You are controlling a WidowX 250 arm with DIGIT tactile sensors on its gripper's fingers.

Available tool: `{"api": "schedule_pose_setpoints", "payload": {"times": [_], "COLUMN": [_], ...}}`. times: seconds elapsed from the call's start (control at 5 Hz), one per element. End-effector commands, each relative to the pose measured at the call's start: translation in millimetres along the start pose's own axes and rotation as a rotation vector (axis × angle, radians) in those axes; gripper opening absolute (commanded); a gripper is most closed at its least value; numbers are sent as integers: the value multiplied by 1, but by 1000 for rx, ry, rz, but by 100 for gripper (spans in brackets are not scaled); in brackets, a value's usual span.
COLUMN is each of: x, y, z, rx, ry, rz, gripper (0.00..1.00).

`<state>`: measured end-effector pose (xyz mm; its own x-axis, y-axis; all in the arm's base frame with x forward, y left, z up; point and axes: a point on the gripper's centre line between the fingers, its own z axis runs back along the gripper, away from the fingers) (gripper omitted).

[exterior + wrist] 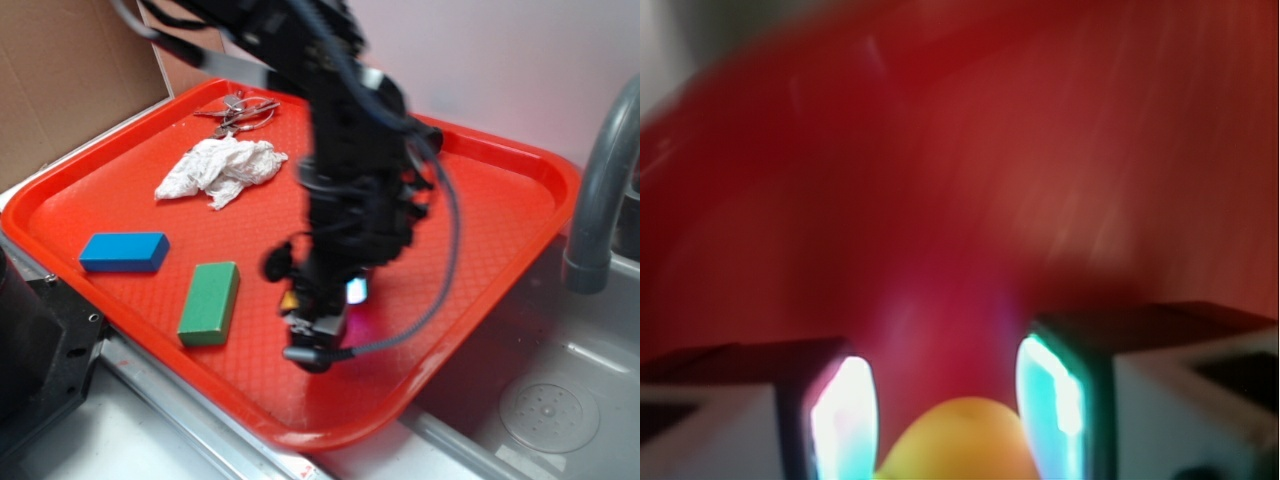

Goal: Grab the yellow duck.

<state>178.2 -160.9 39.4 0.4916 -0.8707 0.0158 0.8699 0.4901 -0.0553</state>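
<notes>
Item: yellow duck (958,440), seen between the lit pads (845,415) of the gripper (318,318), low over the near part of the red tray (500,200). Jaws parted round it; contact cannot be told. Risk judged: rounded body squeezed out if closed off-centre. Heading and long axis: not discernible, blurred.

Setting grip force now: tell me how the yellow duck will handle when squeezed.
The yellow duck looks rounded and smooth, so it may slip or pop out between the jaws. It seems small, so probably light. Softness cannot be judged from this blur.
</notes>
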Motion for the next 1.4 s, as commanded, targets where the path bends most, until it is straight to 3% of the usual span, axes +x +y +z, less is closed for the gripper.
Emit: {"api": "schedule_pose_setpoints", "payload": {"times": [0.0, 0.2, 0.4, 0.8, 1.0, 1.2], "x": [-12, -18, -12, 5, 6, 4], "y": [-8, -13, -14, -13, -10, -12], "z": [46, 46, 30, -3, -12, -8], "rx": [76, 55, 39, -40, -72, -73], "ry": [-60, -42, -89, -85, -45, -32], "rz": [101, 159, 154, 92, 90, 85], "gripper": [100, 100, 100, 100, 0, 0]}}
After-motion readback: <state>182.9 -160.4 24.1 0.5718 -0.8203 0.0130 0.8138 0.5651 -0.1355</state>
